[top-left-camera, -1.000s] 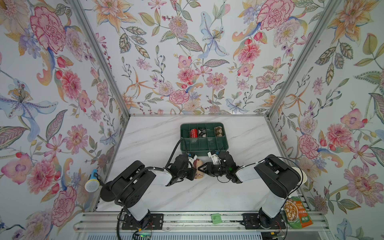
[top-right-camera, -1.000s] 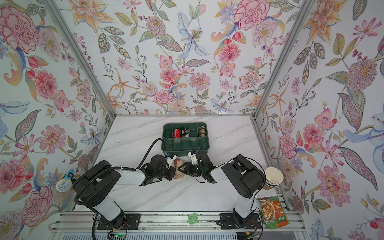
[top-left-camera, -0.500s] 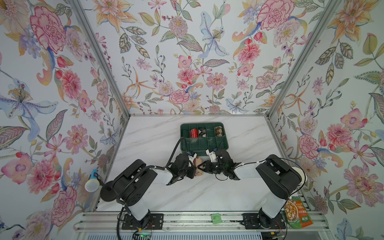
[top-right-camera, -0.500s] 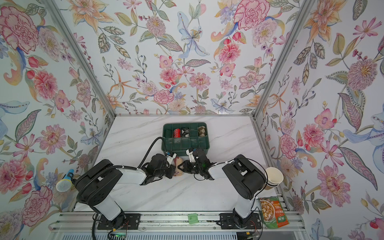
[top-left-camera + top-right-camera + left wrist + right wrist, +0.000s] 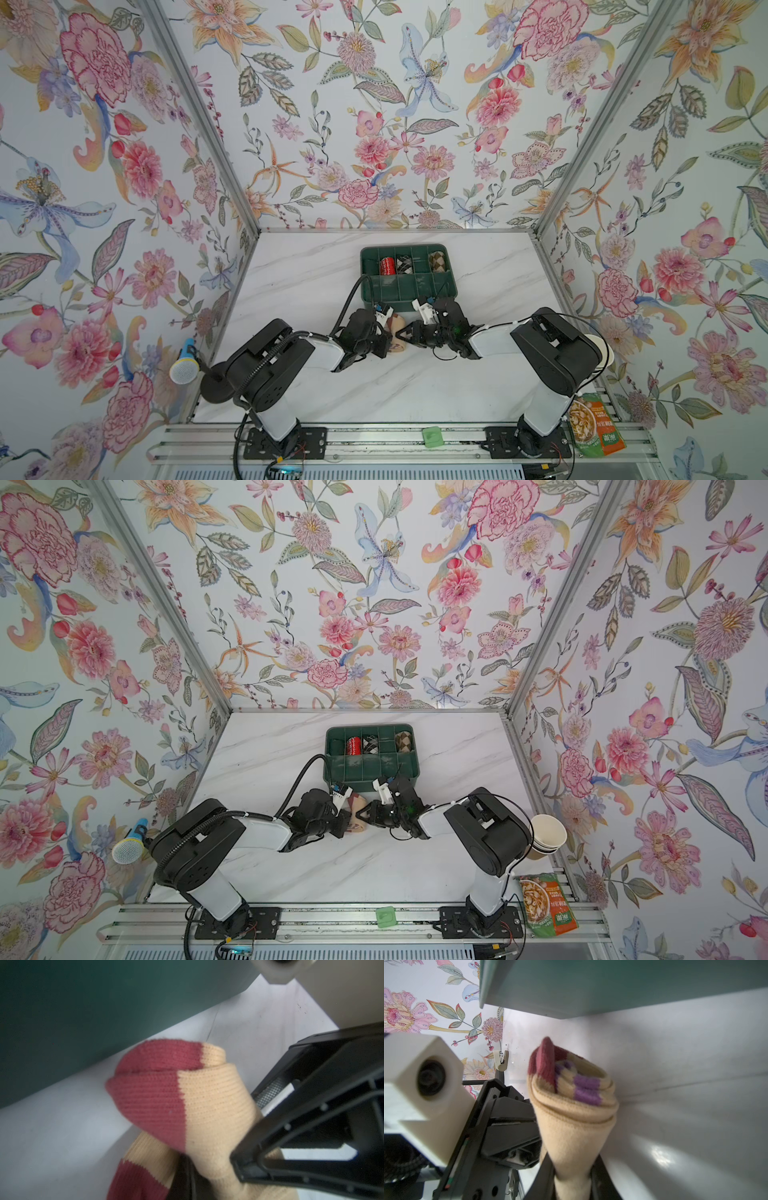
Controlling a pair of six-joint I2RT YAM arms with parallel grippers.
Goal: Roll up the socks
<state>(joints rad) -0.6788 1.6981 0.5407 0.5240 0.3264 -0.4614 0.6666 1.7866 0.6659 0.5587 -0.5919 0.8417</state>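
Note:
A rolled cream sock (image 5: 397,328) (image 5: 358,809) with dark red and purple bands lies on the white table just in front of the green box (image 5: 409,287) (image 5: 374,767). My left gripper (image 5: 385,334) (image 5: 345,817) comes at it from the left and is shut on the cream end (image 5: 193,1178). From the right, my right gripper (image 5: 406,332) (image 5: 366,812) has both fingers pressed on the roll's narrow end (image 5: 573,1178). In the right wrist view the roll's (image 5: 571,1093) spiral layers show. The red toe (image 5: 151,1095) points toward the box wall.
The green box holds a red roll (image 5: 386,265), a black-and-white roll (image 5: 404,264) and a brown roll (image 5: 436,261) in its back row. A microphone (image 5: 185,366) stands at the left edge. Paper cups (image 5: 548,840) and a snack packet (image 5: 596,424) sit at the right.
The right gripper's jaws have narrowed onto the sock roll. Both arms have stayed almost where they were, in front of the box.

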